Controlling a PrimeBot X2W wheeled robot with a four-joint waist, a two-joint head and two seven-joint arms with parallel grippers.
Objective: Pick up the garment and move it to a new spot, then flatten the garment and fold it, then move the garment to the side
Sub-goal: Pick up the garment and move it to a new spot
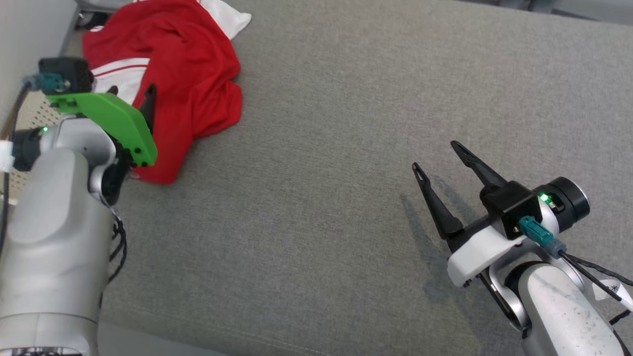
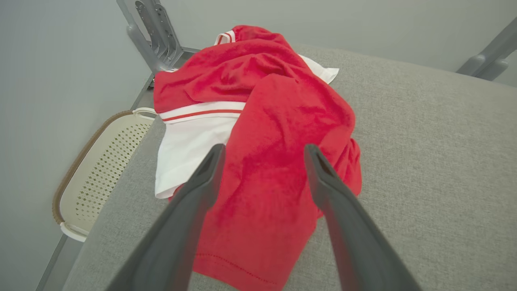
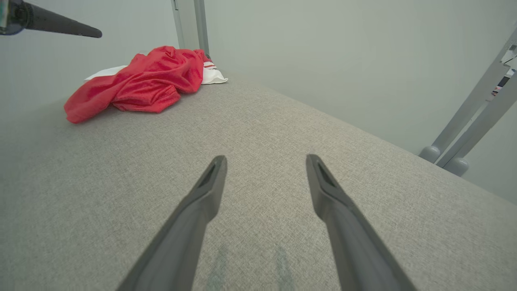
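— Item one, the left gripper (image 2: 264, 148): how do its fingers stand?

— Spread wide, with nothing clamped between them. They hang over the 6 o'clock end of the garment (image 2: 258, 121), a crumpled red piece with white panels and red stripes. Its own wrist view does not settle whether a tip brushes the cloth.

— Item two, the right gripper (image 1: 436, 155)?

— Its fingers are also spread wide and empty. In the head view it sits at 4 o'clock, tips pointing toward 11 o'clock, over the bare grey cushion (image 1: 321, 207) and well apart from the garment.

— Where does the garment lie?

— At 11 o'clock in the head view, in the far corner on the robot's left. It is bunched in a heap, with a white part poking out at the heap's 1 o'clock.

— What does each wrist view add?

— The left wrist view adds a cream perforated basket (image 2: 101, 169) at 8 o'clock, just beside the cushion's edge, and a grey bracket (image 2: 155, 36) at 11 o'clock, behind the heap. The right wrist view adds grey frame legs (image 3: 464, 133) at 3 o'clock. At 10 o'clock it shows one dark finger of the left gripper, with pale wall (image 3: 323, 60) between it and the cloth.
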